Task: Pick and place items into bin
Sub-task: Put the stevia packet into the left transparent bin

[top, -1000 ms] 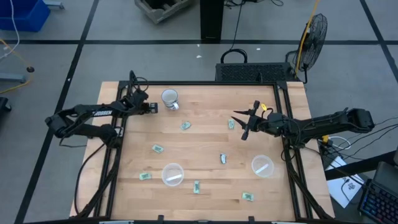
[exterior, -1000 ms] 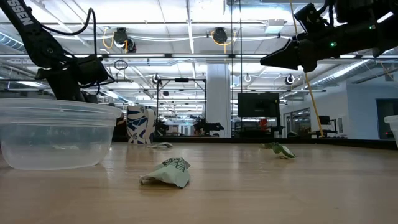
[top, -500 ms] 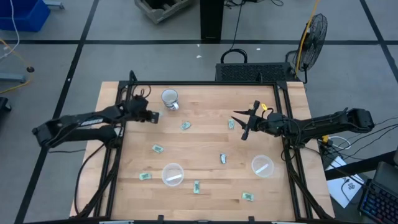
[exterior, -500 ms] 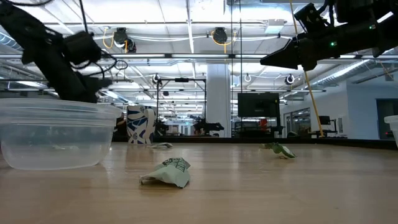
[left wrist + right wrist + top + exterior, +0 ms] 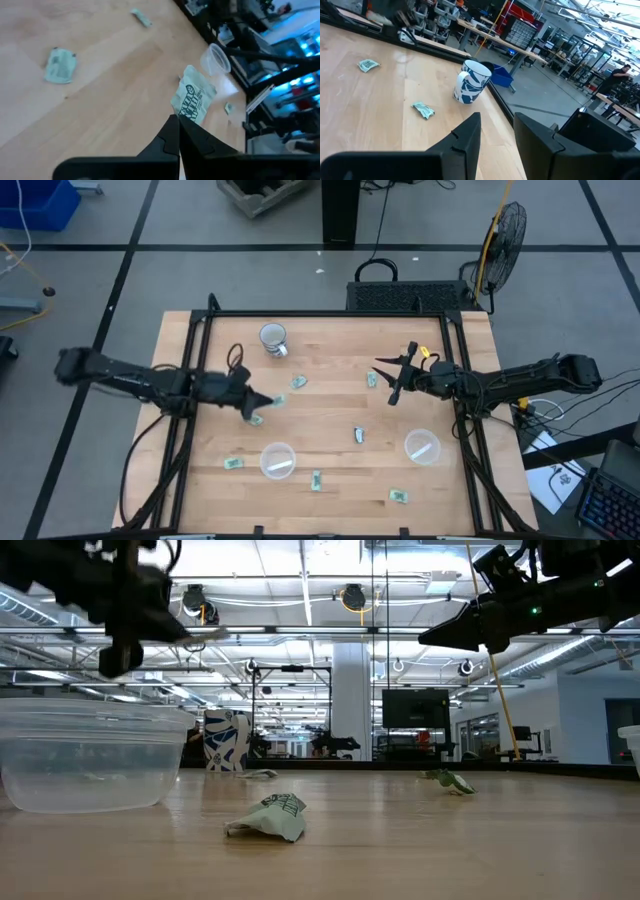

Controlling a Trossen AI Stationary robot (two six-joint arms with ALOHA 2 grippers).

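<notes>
We grip one packet: left gripper (image 5: 262, 400) pressed together on it, right gripper (image 5: 388, 380) spread, small pale-green wrapped packets (image 5: 254, 419) scattered across the desk.

The high view looks straight down from well above, taking in the whole wooden table (image 5: 330, 395), its black frame and the grey floor around it. The low view sits at tabletop height, very near a clear cup (image 5: 90, 755), and faces level across the boards into a lit hall. The left wrist view looks down along its arm at the table from close by, tilted. The right wrist view looks across the table toward its far edge and the room beyond. The mug (image 5: 272, 339) appears in the high, low (image 5: 226, 740) and right wrist (image 5: 471, 82) views.
</notes>
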